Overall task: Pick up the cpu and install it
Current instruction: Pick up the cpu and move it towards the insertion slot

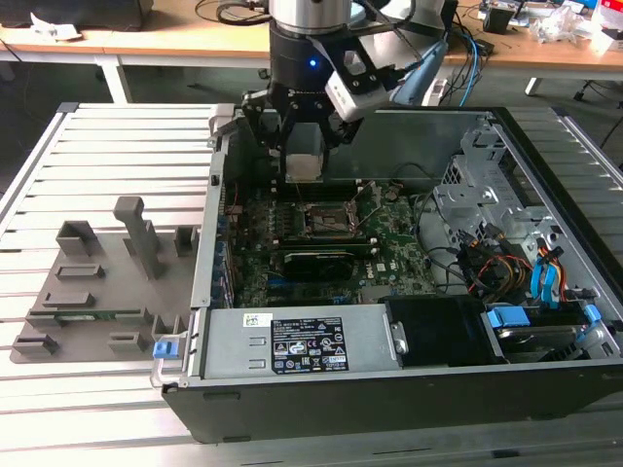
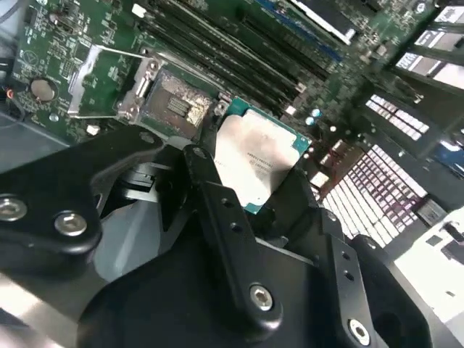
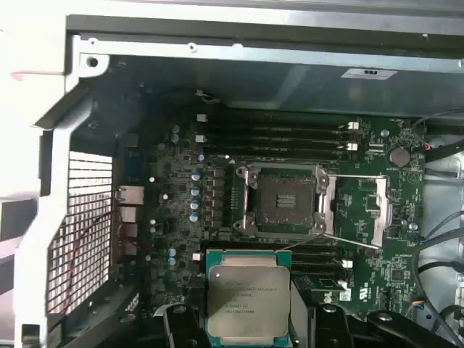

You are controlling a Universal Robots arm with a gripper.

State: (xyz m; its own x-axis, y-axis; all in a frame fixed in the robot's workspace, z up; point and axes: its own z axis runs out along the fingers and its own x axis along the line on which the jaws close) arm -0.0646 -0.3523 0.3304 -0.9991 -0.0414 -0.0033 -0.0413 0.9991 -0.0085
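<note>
**Current state.** The gripper [image 1: 304, 146] hangs over the open computer case [image 1: 341, 389], above the motherboard [image 1: 394, 248]. Its jaws are set narrow and clamp the cpu [image 1: 304, 165] by two opposite edges. In the first wrist view the cpu [image 3: 249, 293] sits flat between the black fingers [image 3: 179, 319], metal top facing the camera. It is held clear of the board and is not yet seated.

**Target.** The socket [image 3: 286, 199] is empty. Its hinged frame [image 3: 377, 210] is swung open to one side, leaving the contact field exposed. In the second wrist view the cpu [image 2: 254, 163] appears just beside the socket [image 2: 174, 105], offset from it rather than over its centre.

**Hazards, as judged from this position.**
- Offset: lowering the cpu while it is off-centre would land one edge on the socket wall. It would then sit tilted and could bend the contacts.
- Rotation: the corner mark and edge notches cannot be made out with confidence, so the orientation is unconfirmed. A wrongly turned cpu will not drop in, and pressing it would cause damage.
- Grip: the hold is on thin edges only. A jolt or a contact with the board could make the cpu slip or twist between the fingers.
- Clearance: the fingers reach past the cpu's edges and may strike the socket wall or the open frame [image 2: 101, 72].
- Release: letting go too high would drop the cpu onto the contacts.
</note>
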